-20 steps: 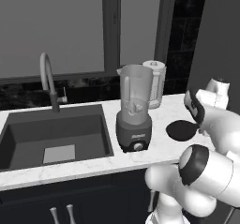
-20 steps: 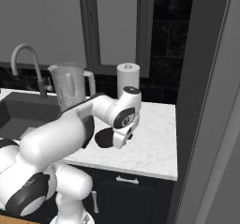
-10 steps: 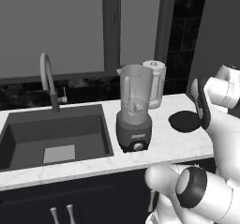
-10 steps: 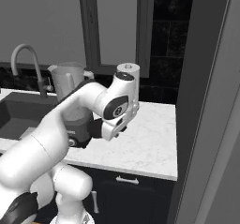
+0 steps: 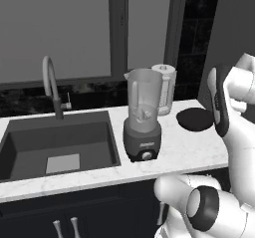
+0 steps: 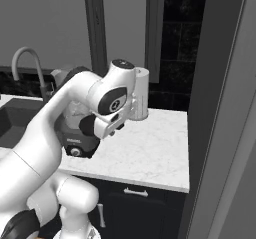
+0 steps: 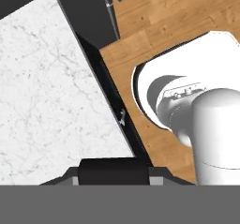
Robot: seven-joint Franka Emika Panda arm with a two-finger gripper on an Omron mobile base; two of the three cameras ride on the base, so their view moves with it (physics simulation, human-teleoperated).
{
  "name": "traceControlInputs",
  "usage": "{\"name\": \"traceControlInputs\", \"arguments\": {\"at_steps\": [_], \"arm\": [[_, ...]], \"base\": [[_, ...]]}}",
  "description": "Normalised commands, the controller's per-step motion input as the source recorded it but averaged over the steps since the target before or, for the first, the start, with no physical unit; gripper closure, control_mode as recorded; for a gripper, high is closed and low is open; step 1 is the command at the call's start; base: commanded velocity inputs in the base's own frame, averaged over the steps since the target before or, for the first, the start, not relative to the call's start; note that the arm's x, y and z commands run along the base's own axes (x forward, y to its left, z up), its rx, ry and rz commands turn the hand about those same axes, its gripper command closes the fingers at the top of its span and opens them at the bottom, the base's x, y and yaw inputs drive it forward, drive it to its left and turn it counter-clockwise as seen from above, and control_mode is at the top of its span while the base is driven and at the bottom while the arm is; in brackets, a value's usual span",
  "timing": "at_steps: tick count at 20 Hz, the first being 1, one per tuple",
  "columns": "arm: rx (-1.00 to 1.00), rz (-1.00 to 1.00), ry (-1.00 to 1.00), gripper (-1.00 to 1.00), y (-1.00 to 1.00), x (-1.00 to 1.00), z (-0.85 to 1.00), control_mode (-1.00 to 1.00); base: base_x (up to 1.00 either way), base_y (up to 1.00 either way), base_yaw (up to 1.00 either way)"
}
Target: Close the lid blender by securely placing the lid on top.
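- The lid (image 5: 195,119) is seen held in the gripper above the white marble counter (image 5: 179,150), to the right of the blender (image 5: 143,114) and apart from it.
- The blender is seen standing upright on the counter beside the sink (image 5: 57,144); its clear jar is open at the top, with its dark base and front knob turned toward the room.
- A white paper towel roll is noted just behind the blender, to its right.
- A curved faucet (image 5: 52,85) is noted at the back of the sink, left of the blender.
- The gripper (image 6: 114,129) is held above the counter's front part in the right base view, close in front of the blender; the lid is held in it.
- The fingers are closed on the lid.
- In the hand view, the counter's edge, dark cabinet fronts (image 7: 109,12) and a wooden floor (image 7: 154,28) are seen below the gripper.
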Motion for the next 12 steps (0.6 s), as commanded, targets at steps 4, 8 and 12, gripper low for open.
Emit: {"name": "traceControlInputs", "arguments": {"at_steps": [4,8,12], "arm": [[0.10,0.00,0.00,1.00,0.26,-0.16,0.58,-1.00],[0.11,0.00,-0.06,1.00,0.34,-0.01,0.62,-1.00],[0.13,0.00,-0.14,1.00,0.32,0.00,0.61,-1.00]], "base": [[0.00,0.00,0.00],[0.00,0.00,0.00],[0.00,0.00,0.00]]}}
